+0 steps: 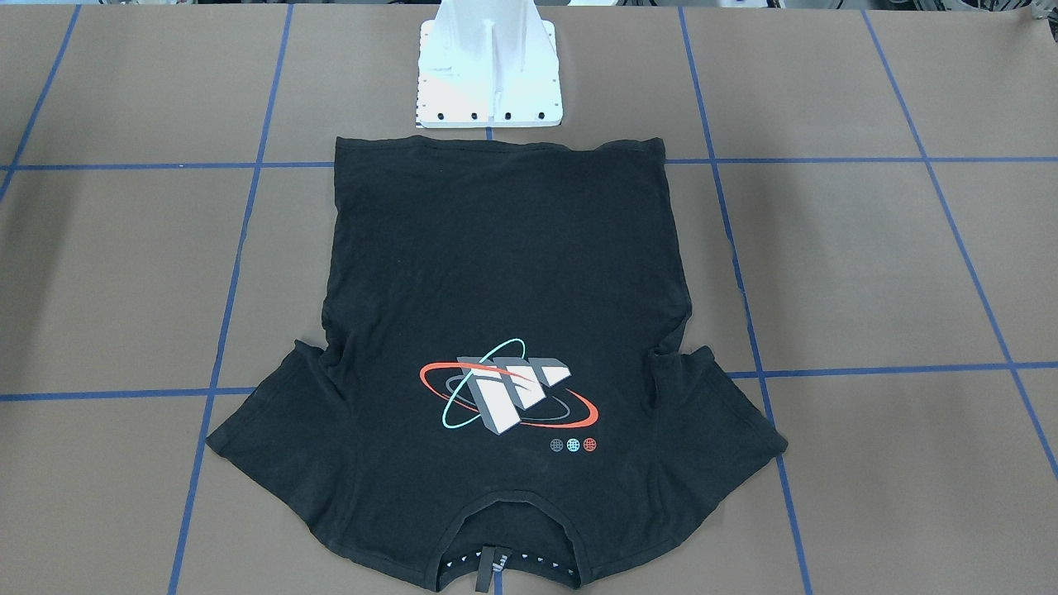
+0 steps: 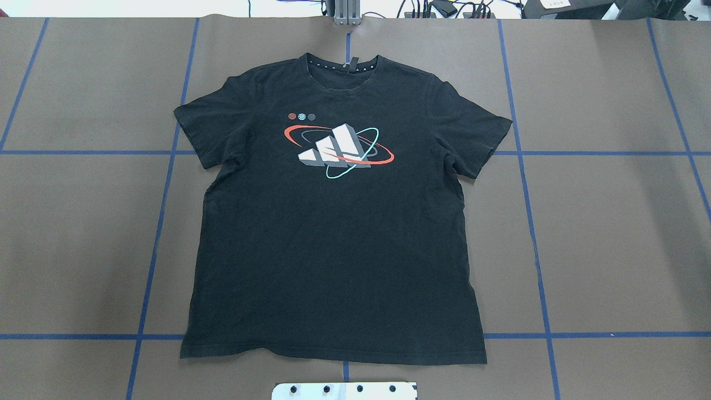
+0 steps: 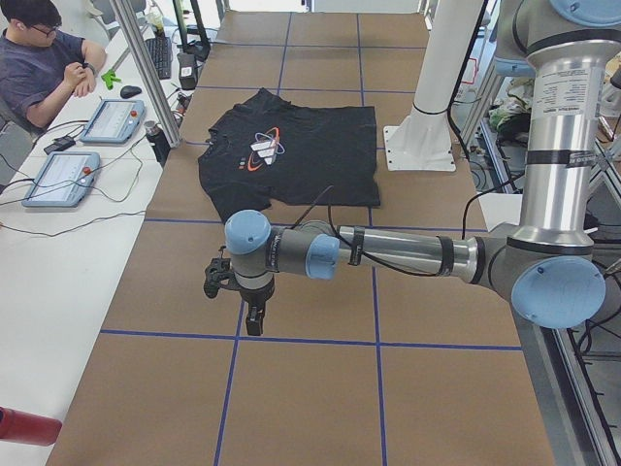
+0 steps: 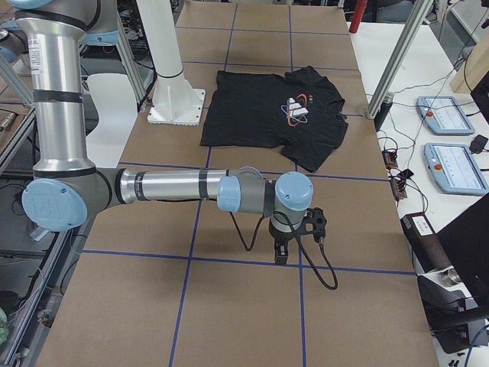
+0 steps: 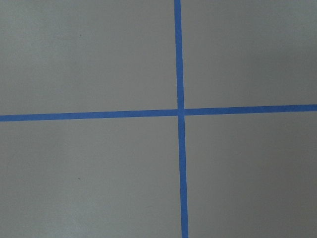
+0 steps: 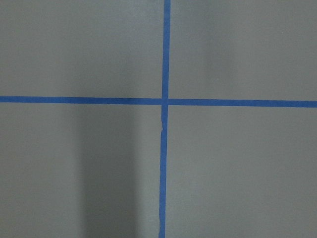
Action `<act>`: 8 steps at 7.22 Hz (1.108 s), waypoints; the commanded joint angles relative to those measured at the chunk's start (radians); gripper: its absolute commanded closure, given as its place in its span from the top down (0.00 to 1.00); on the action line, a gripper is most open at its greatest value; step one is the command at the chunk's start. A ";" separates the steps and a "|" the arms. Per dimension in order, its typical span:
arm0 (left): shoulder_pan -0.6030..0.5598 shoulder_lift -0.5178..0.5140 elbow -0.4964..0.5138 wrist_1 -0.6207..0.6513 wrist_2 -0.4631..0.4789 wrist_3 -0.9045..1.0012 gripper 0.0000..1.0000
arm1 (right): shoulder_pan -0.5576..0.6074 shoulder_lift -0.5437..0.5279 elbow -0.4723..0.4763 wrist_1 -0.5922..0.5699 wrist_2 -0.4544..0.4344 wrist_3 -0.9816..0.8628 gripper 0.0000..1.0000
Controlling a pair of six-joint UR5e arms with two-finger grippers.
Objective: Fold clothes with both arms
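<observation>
The black T-shirt (image 2: 333,239) lies flat and spread out on the brown table, graphic (image 2: 336,150) up, collar at the far side and hem toward the robot's base. It also shows in the front view (image 1: 496,281) and both side views (image 3: 291,160) (image 4: 275,122). No arm or gripper touches it. The left gripper (image 3: 254,322) hangs pointing down over bare table at the left end, well away from the shirt. The right gripper (image 4: 280,252) hangs the same way at the right end. I cannot tell whether either is open or shut. Both wrist views show only table and blue tape.
The white pedestal base (image 1: 489,74) stands just behind the shirt's hem. Blue tape lines (image 2: 161,222) grid the table. An operator (image 3: 39,58) sits at a side bench with control pendants (image 3: 60,180) (image 4: 457,168). A red object (image 3: 24,427) lies at the bench's near end.
</observation>
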 commanded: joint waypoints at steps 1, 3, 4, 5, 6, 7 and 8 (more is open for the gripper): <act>0.000 0.000 -0.004 0.000 -0.002 -0.001 1.00 | 0.000 -0.002 0.014 0.000 0.002 0.001 1.00; 0.000 0.000 -0.004 0.000 -0.003 -0.001 1.00 | 0.000 0.000 0.012 -0.002 0.001 0.001 1.00; 0.000 0.000 -0.004 -0.002 -0.018 -0.001 1.00 | 0.000 0.000 0.011 -0.002 0.002 0.002 1.00; 0.002 -0.010 -0.004 -0.002 -0.034 -0.004 1.00 | 0.000 0.015 0.009 -0.002 0.001 0.002 1.00; 0.002 -0.059 -0.004 0.000 -0.028 -0.008 1.00 | -0.001 0.047 0.000 -0.015 0.001 0.005 1.00; 0.003 -0.111 -0.002 0.002 -0.026 -0.010 1.00 | -0.008 0.066 0.002 -0.014 0.005 0.012 1.00; 0.003 -0.148 -0.005 -0.002 -0.035 -0.007 1.00 | -0.032 0.086 -0.003 -0.003 0.007 0.071 1.00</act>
